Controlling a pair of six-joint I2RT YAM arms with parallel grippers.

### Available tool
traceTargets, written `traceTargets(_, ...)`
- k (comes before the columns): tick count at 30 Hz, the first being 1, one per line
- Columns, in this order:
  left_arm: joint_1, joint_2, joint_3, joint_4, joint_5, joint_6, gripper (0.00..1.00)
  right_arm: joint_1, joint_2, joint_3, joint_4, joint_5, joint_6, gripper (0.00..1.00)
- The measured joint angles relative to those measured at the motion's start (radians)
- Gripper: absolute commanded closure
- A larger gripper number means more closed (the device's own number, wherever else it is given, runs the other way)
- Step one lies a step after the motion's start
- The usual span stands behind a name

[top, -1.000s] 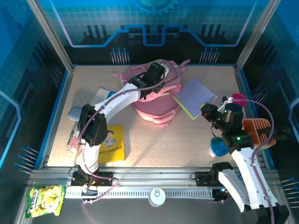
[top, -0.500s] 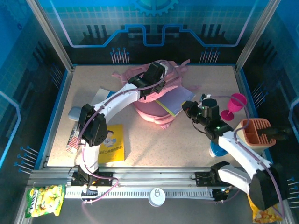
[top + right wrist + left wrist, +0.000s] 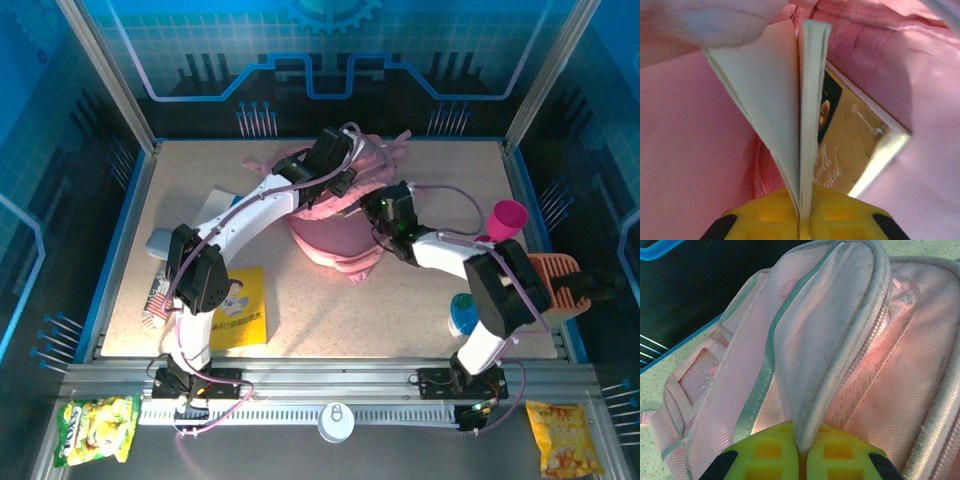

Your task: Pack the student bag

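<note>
The pink student bag (image 3: pixel 330 238) lies at the back middle of the table. My left gripper (image 3: pixel 335 165) is shut on the pale trimmed edge of its flap (image 3: pixel 840 330) and holds it up; the yellow-green pads (image 3: pixel 765 450) pinch the fabric. My right gripper (image 3: pixel 380 208) reaches into the bag's mouth from the right. It is shut on a thin notebook (image 3: pixel 807 95), whose pages fan apart above the fingers (image 3: pixel 850 212). Pink lining (image 3: pixel 685 150) surrounds the notebook. A book with a golden-brown cover (image 3: pixel 855 145) lies inside the bag behind it.
A magenta goblet (image 3: pixel 505 218), an orange holder (image 3: pixel 560 283) and a blue round object (image 3: pixel 466 315) stand at the right. A yellow booklet (image 3: pixel 240 308) and a grey-blue pouch (image 3: pixel 160 242) lie at the left. Snack packs (image 3: pixel 95 428) (image 3: pixel 563 450) lie beyond the front rail.
My right arm has swung left from the table's right side, carrying the purple notebook into the bag's opening. My left gripper has kept hold of the flap.
</note>
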State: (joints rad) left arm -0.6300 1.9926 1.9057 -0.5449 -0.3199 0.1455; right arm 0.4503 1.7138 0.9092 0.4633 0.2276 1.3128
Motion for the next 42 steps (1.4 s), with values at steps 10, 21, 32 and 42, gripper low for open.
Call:
traceTargets(10, 0.028, 0.0, 0.012, -0.004, 0.034, -0.055, 1.0, 0.007, 0.14, 0.116, 0.033, -0.026, 0.008, 0.36)
traceTargets(21, 0.064, 0.011, 0.022, -0.003, 0.092, -0.121, 1.0, 0.007, -0.227, -0.235, -0.039, -0.071, -0.116, 0.24)
traceTargets(32, 0.07, 0.056, -0.072, 0.036, 0.164, -0.221, 0.41, 0.01, -0.681, -0.319, -0.448, 0.006, -0.311, 0.16)
traceTargets(42, 0.119, -0.184, -0.449, 0.042, 0.202, -0.411, 0.01, 0.035, -0.583, -0.143, -0.663, 0.004, -0.447, 0.1)
